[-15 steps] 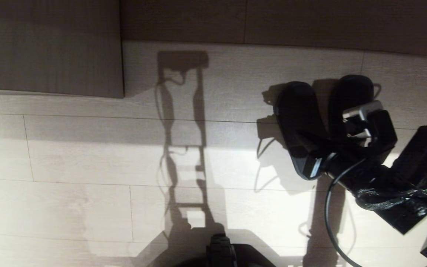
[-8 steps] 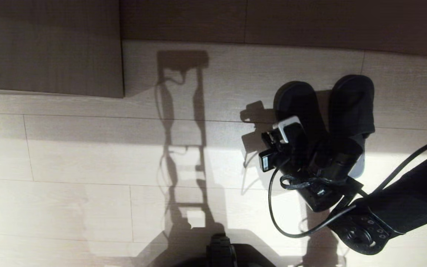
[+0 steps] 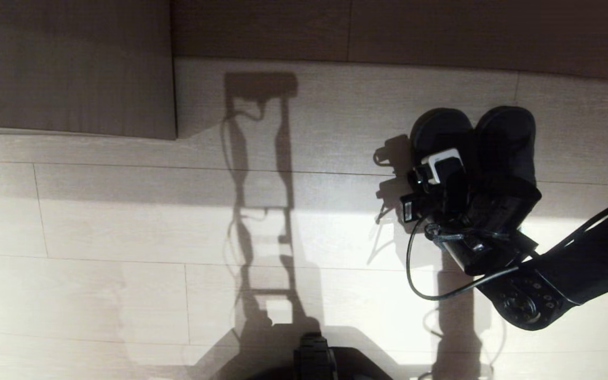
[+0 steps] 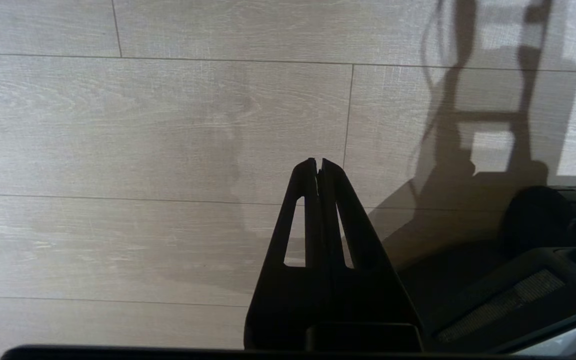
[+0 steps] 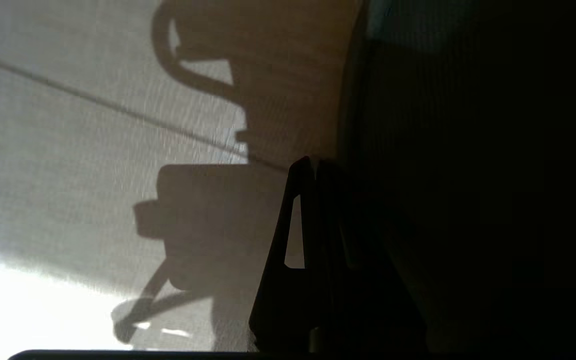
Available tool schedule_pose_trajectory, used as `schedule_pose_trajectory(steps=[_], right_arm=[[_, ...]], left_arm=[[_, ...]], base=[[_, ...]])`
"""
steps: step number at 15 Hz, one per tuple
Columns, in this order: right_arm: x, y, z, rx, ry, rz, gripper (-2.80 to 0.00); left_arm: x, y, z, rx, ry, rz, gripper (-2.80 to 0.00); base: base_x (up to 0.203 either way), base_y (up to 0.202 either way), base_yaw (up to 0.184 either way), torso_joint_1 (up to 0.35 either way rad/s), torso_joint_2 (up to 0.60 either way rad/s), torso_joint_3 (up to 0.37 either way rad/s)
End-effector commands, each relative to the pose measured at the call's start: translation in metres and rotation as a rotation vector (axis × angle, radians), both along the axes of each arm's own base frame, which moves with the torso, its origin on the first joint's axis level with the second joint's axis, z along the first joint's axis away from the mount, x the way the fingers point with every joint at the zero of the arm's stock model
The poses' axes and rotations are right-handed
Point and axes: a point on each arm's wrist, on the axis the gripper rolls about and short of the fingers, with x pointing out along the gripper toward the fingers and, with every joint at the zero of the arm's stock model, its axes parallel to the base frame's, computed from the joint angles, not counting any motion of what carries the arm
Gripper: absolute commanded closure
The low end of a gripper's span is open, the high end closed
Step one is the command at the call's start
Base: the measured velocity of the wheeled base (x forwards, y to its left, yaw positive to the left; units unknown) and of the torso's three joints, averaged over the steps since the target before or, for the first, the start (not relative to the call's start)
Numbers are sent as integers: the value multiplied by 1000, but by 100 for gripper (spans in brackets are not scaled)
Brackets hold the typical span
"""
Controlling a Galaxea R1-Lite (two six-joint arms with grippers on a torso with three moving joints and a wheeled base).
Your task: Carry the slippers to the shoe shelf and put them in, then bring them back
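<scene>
Lying side by side on the pale plank floor [image 3: 124, 221], the slippers [image 3: 504, 137] are sitting toes-up near the dark wood panel [image 3: 388, 31], with broad open floor stretching to their left. The right gripper [image 5: 315, 165], fingers pressed together, is hanging over their heels. The left gripper [image 4: 318, 162], also pinched closed, is hovering above bare planks.
</scene>
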Motion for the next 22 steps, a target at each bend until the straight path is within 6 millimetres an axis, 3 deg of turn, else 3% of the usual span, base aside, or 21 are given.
schedule_pose_trajectory(steps=[1, 7, 11, 13, 18, 22], right_arm=[[0, -3, 12, 14, -41, -11, 0], [-13, -3, 25, 27, -67, 2, 0], [-49, -12, 36, 79, -66, 31, 0], [-86, -28, 55, 114, -113, 37, 0], [-190, -77, 74, 183, -231, 28, 0], [-265, -114, 68, 217, -301, -50, 0]], left_arm=[[0, 0, 0, 0, -1, 0, 0], [0, 0, 0, 0, -1, 1, 0], [0, 0, 0, 0, -1, 0, 0], [0, 0, 0, 0, -1, 1, 0], [0, 0, 0, 0, -2, 0, 0], [0, 0, 0, 0, -1, 1, 0]], base=[[0, 0, 0, 0, 0, 0], [0, 0, 0, 0, 0, 0], [0, 0, 0, 0, 0, 0], [0, 0, 0, 0, 0, 0], [0, 0, 0, 0, 0, 0], [0, 0, 0, 0, 0, 0]])
